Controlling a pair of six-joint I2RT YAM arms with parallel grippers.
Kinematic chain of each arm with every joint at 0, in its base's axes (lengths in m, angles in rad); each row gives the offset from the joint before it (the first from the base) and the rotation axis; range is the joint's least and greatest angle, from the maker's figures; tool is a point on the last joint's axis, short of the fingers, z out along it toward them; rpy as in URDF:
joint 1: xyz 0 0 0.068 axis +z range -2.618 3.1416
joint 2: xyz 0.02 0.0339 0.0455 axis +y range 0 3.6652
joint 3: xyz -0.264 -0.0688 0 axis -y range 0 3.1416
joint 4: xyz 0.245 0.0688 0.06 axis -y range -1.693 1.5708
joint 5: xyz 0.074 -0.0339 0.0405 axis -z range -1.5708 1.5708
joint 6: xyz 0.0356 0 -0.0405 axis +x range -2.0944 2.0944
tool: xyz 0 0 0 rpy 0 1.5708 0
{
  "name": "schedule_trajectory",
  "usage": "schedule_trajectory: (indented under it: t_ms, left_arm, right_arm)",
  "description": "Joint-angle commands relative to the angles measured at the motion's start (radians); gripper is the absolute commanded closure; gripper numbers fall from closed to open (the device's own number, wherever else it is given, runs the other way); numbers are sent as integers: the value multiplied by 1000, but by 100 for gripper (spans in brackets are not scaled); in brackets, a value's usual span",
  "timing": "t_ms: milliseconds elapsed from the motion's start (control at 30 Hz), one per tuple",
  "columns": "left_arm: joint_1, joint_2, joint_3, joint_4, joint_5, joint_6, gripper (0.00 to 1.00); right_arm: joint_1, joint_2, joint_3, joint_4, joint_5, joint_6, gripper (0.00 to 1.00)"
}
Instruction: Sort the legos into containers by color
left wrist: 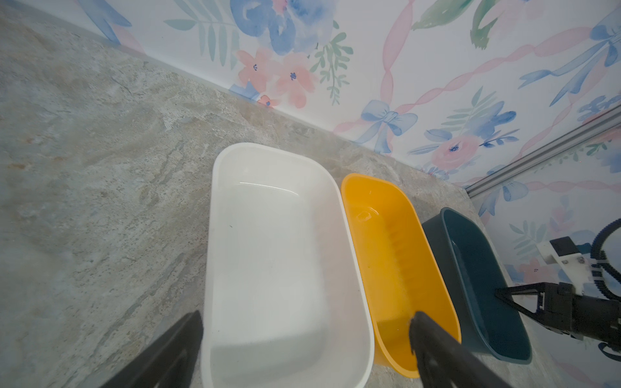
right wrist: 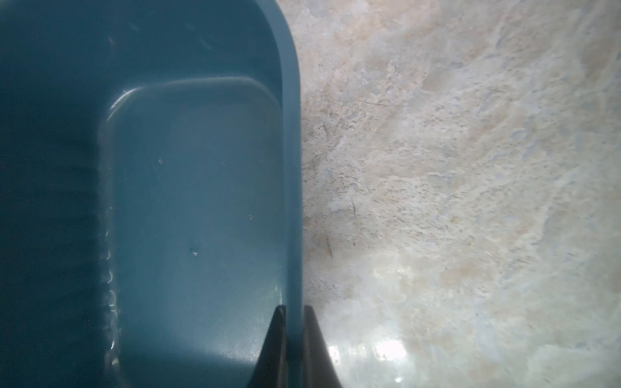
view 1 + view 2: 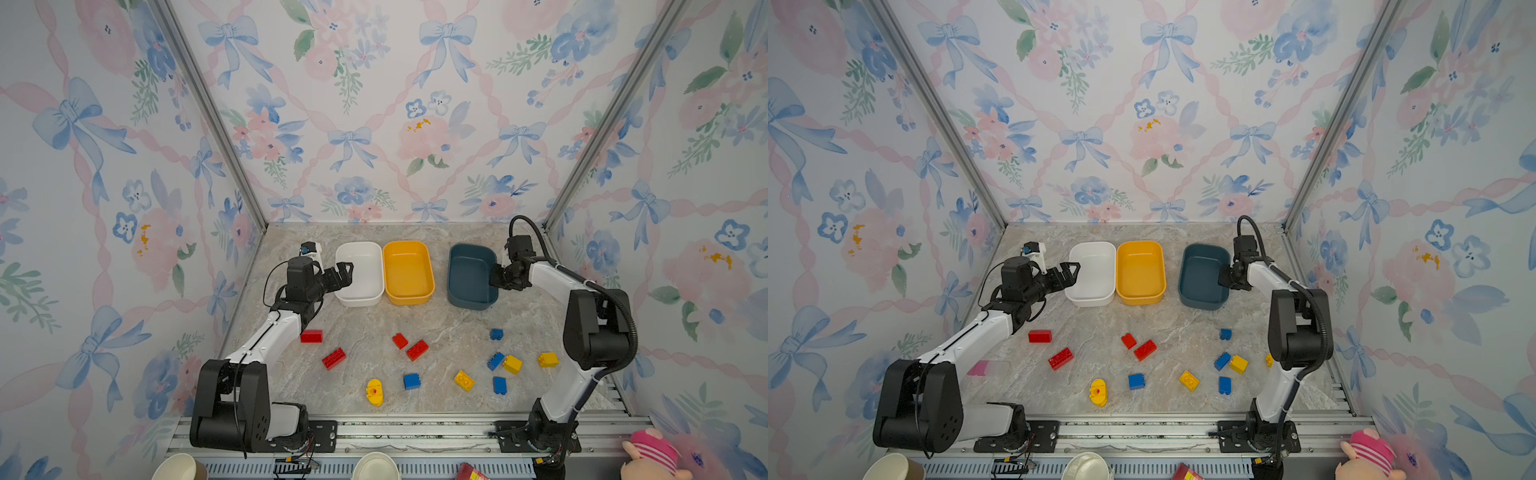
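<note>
Inside flowery walls [image 3: 374,124], a marbled table [image 3: 374,324] bears the yellow tub [image 3: 408,272], with the white tub [image 3: 365,257] just beside it on the left and the teal tub [image 3: 471,276] slightly apart on the right. The legos [image 3: 417,350] (red, blue, yellow) lie loose in front of the yellow tub. The left gripper [image 3: 345,272] hangs spread over the white tub's outer edge; the right gripper [image 2: 291,312] pinches the teal tub's outer wall.

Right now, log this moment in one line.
left tool open at white tub | right tool shut on teal tub rim | yellow tub untouched | all empty | legos on table
</note>
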Motion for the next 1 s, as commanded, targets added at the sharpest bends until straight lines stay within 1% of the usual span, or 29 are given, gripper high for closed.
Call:
schedule_trajectory:
  t_ms: [0, 300, 967]
  left_arm:
    - [0, -19, -14, 10, 20, 13, 2]
    - [0, -16, -10, 10, 23, 24, 2]
    - [0, -21, -2, 9, 24, 29, 2]
  right_arm:
    - [23, 45, 49, -39, -22, -60, 100]
    - [76, 131, 158, -103, 6, -123, 100]
    - [113, 198, 238, -123, 15, -149, 100]
